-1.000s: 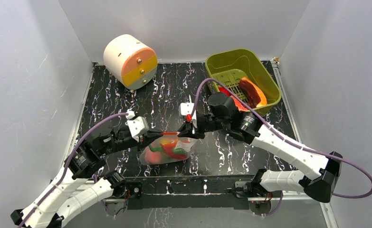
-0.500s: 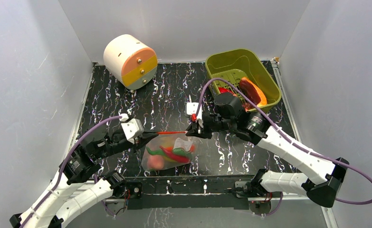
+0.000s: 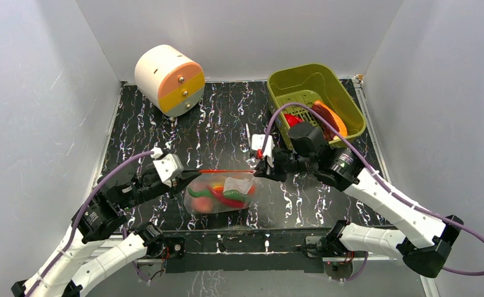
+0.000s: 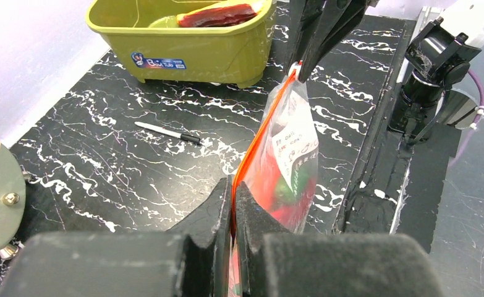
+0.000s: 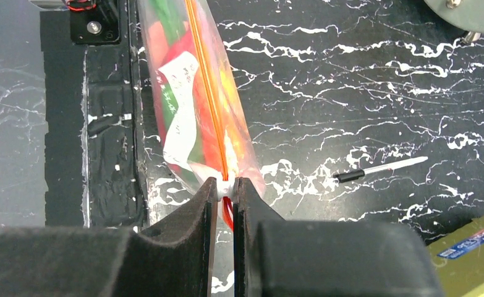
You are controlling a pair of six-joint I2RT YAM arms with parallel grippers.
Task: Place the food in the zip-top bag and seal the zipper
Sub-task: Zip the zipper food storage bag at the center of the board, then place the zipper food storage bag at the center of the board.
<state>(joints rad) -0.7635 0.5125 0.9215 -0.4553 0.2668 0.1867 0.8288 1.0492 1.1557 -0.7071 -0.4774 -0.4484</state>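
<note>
We see the zip-top bag [image 3: 220, 193] hanging between our two arms, near the front of the black bench [image 3: 214, 124]. The zipper [image 3: 224, 171] is the orange-red strip along the top of the bag. It is pulled out in a straight line from one gripper to the other.

Our left gripper [image 4: 233, 185] is pressed together on the left end of the zipper. Our right gripper [image 5: 225, 185] is pressed together on the right end, and a small white bit [image 5: 225, 184] sits between its fingers there.

The food [image 3: 227, 195] is inside the bag. We can see red, green and orange pieces through the clear plastic. A white label [image 4: 293, 148] is on the side of the bag.

Behind our right arm, at the back right of the bench, stands the olive-green tub [image 3: 344, 105]. A red and orange toy piece [image 3: 329, 119] lies in it. A thin black and white stick [image 4: 168, 132] lies flat on the bench near the tub. At the back left corner is a round cream box [image 3: 168, 79] with an orange and yellow front.
</note>
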